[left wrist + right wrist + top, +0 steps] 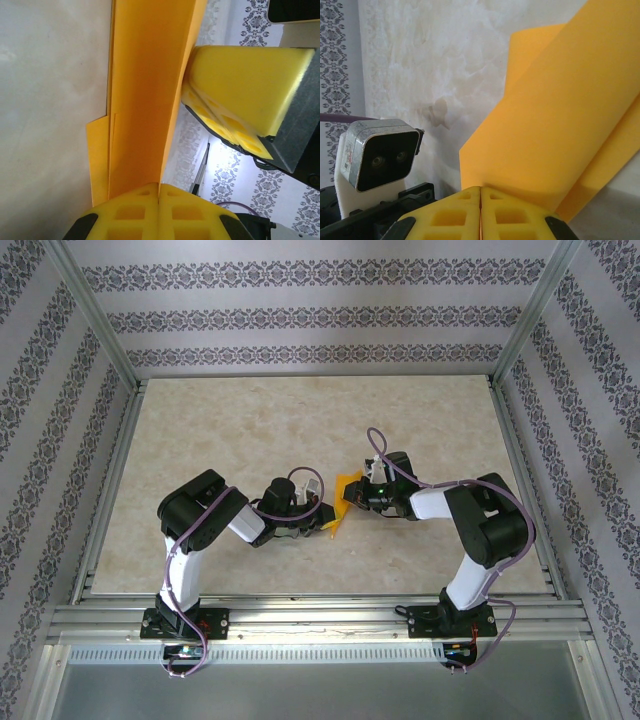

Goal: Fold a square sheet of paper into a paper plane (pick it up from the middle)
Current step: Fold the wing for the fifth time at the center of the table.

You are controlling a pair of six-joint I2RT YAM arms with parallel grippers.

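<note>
Left gripper (159, 190) first: my yellow pads are pressed tight together at the bottom of the frame, pinching the lower edge of the orange sheet of paper (145, 90). The sheet runs straight up the picture in folded layers, one layer jutting out at lower left. Over to my right gripper (481, 192): its pads are closed on the paper too, and the sheet fans toward the upper right with a curled top edge. From overhead, both grippers meet just right of centre of the table (250, 430), with the sheet clamped between them. I can't tell whether it touches the surface.
</note>
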